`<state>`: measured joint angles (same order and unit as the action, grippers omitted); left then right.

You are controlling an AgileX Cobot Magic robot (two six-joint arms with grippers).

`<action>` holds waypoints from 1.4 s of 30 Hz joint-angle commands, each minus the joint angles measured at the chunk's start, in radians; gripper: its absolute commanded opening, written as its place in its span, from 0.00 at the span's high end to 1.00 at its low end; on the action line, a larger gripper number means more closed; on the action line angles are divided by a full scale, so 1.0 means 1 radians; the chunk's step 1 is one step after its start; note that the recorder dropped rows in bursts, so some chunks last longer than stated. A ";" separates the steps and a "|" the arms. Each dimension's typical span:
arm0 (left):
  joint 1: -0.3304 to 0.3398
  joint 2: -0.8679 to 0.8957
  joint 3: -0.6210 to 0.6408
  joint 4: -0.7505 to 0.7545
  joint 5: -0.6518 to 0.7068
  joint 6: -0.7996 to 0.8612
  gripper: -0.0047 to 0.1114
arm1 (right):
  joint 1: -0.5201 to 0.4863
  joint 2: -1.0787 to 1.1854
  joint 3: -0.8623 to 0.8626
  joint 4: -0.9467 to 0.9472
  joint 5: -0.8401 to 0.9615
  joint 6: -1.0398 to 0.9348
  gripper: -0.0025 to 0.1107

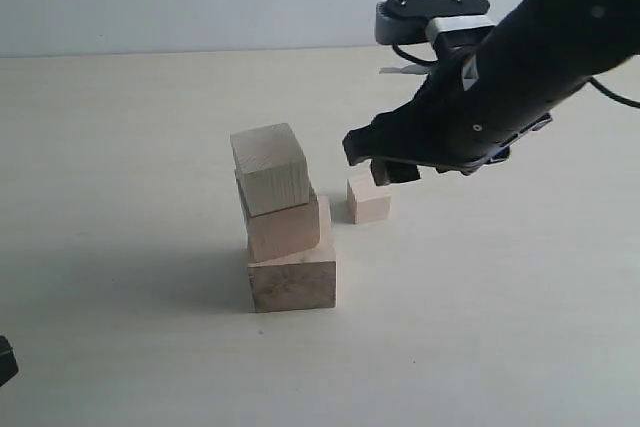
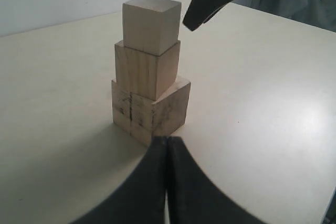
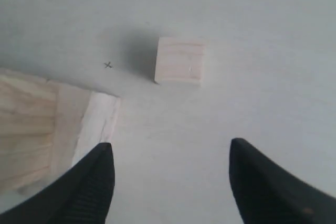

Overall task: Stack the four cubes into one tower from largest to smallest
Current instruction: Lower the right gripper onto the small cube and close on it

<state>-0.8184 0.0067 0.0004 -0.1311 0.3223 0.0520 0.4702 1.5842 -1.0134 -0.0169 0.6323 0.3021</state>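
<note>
**Three of four stacked; smallest cube not yet picked**

The counter point(image 1: 120, 147) carries everything; pale, plain, one tiny x mark point(image 3: 108, 65) near the loose cube.

The right end effector point(image 3: 170, 148) is moving well above the counter, jaws spread wide, nothing between them; in the right wrist view the loose cube lies ahead of the fingertips, not inside the gap. The left end effector point(image 2: 167, 148) sits back from the stack, fingers pressed together, holding nothing.

The tower point(image 2: 149, 69) is partly built:
- largest cube point(image 1: 292, 282) flat on the counter, as the base;
- second cube point(image 1: 285, 229) on top of it, turned a little off square;
- third cube point(image 1: 270, 169) on top of that, twisted again and overhanging toward the left of the exterior view; the column looks crooked but upright;
- smallest cube point(image 1: 368, 199) alone on the counter, near the stack on its right in the exterior view, with a clear gap; not touching.

Progress, judged: three placements done, one left; the size order is correct. What is left: bring the right end effector over the smallest cube, grip it, lift it above the third cube, and set it down centred. Risk: the top face is tilted off axis, so a nudge could shift the crooked upper cubes.
</note>
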 commanded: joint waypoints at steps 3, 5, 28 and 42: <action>0.002 -0.007 0.000 -0.004 -0.003 0.000 0.96 | -0.025 0.190 -0.101 -0.007 -0.046 -0.073 0.44; 0.002 -0.007 0.000 -0.004 -0.003 0.000 0.96 | -0.042 0.228 -0.116 -0.005 -0.074 -0.074 0.44; 0.002 -0.007 0.000 -0.004 -0.003 0.000 0.96 | -0.068 0.414 -0.217 0.071 -0.096 -0.169 0.44; 0.002 -0.007 0.000 -0.004 -0.003 0.000 0.96 | -0.068 0.420 -0.224 0.112 -0.131 -0.169 0.49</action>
<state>-0.8184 0.0067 0.0004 -0.1311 0.3223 0.0520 0.4049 2.0052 -1.2304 0.0834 0.5168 0.1418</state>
